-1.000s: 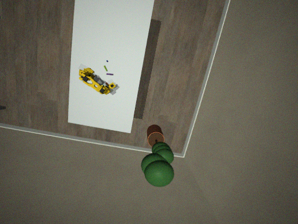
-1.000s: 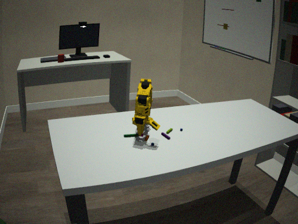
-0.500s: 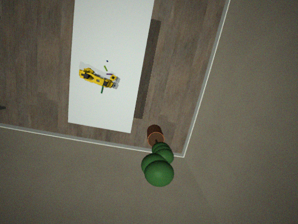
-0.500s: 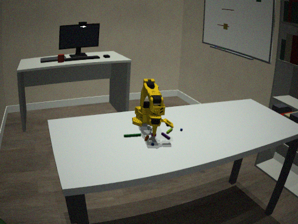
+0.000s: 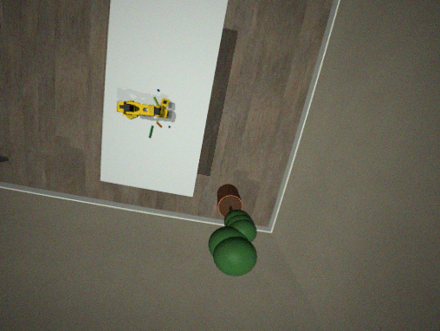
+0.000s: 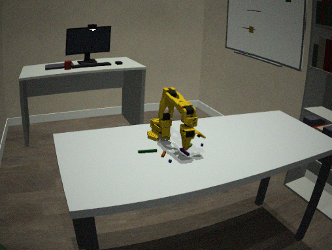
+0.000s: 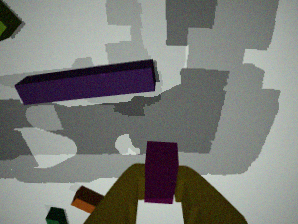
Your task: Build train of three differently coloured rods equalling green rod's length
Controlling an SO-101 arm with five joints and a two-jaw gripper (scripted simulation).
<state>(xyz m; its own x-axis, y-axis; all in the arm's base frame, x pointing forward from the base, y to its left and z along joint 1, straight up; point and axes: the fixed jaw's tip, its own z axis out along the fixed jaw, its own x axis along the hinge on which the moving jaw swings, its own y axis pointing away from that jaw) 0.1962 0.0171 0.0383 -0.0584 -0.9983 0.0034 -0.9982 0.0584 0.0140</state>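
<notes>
Overhead, the arm reaches past the green rod (image 5: 151,131), its load hidden. Sideways, the gripper (image 6: 186,148) hangs low over the purple rod (image 6: 184,151). Close up, the jaws pinch the magenta rod (image 7: 161,171) just short of that purple rod; lowering crooked could knock it askew.

On the white table (image 6: 98,183) I count one green rod (image 6: 147,150), one orange rod (image 6: 163,154), one purple rod (image 7: 87,82), one short magenta rod (image 7: 161,171), one lime rod (image 5: 155,100) and two tiny blue rods (image 6: 170,160) (image 6: 202,144). That makes seven rods. One yellow arm (image 6: 178,105) stands among them.
</notes>
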